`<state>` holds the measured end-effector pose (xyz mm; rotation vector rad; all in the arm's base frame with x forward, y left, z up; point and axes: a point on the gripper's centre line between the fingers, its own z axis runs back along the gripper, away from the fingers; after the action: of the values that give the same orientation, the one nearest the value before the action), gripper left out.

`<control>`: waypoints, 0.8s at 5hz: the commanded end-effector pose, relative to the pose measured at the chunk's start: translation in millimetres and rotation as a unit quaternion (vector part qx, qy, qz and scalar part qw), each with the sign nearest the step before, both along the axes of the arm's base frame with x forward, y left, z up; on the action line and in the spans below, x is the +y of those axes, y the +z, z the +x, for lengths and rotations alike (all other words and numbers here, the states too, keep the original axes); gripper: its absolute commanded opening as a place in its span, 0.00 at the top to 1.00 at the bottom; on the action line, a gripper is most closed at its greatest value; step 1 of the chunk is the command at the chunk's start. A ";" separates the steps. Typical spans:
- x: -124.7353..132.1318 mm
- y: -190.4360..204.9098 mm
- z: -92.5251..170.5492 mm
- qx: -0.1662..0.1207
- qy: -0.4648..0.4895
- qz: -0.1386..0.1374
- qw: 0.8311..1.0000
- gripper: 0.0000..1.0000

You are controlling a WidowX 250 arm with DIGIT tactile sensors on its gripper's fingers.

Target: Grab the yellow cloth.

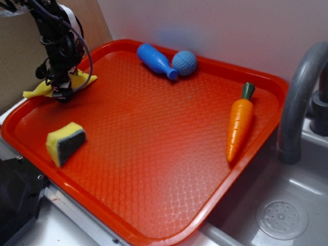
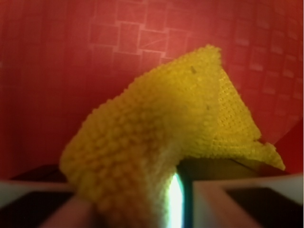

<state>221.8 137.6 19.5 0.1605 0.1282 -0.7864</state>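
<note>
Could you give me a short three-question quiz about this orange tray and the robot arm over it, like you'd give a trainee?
1. True or false: the gripper is at the yellow cloth near the back left of the tray.
2. Which item lies nearest the grey tap? A) the sponge B) the carrot C) the blue pin
3. Fill in: the blue ball sits right beside the blue ____.

Key
1. True; the wrist view shows cloth bunched between the fingers.
2. B
3. pin
</note>
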 end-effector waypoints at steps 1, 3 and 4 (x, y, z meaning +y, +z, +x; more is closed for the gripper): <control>-39.7 104.9 25.0 -0.098 0.022 -0.013 0.995 1.00; -110.5 173.8 27.4 -0.069 0.056 -0.077 0.993 1.00; -135.9 182.9 11.8 -0.051 0.083 -0.103 0.990 1.00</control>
<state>216.7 -11.3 177.8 -0.0312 0.0271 -0.5868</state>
